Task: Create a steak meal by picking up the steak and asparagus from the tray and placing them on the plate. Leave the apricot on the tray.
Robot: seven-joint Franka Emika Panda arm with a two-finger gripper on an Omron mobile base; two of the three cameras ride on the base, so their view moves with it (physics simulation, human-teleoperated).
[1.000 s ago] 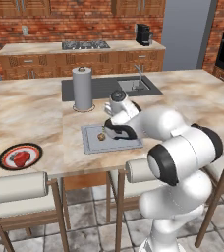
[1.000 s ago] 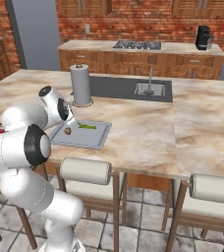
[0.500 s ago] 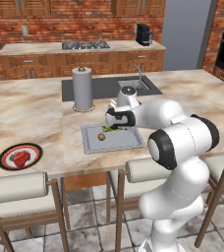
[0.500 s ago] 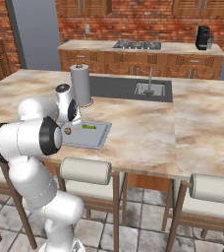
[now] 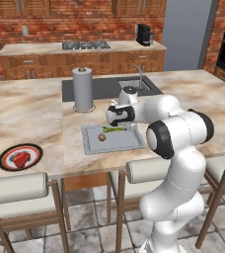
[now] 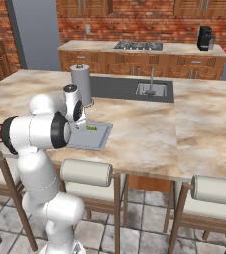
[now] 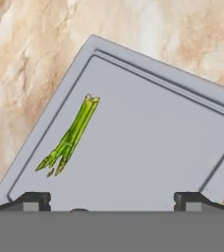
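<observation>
The light grey tray lies on the island near its front edge. On its far part lies the green asparagus, with the brown apricot just left of it. My gripper hangs open over the tray with nothing between its fingertips. In the hand view the asparagus is ahead and to the left on the tray. The red steak rests on the round plate at the island's left front. In the right base view the asparagus lies on the tray beside my hand.
A paper towel roll stands behind the tray, with the sink and its faucet to the right. Padded stools line the island's front edge. Marble counter stretches between the tray and the plate.
My arm's elbow has swung up and in toward the island. The hand has stayed over the tray's far side, shifting only slightly. Steak, asparagus and apricot have not moved.
</observation>
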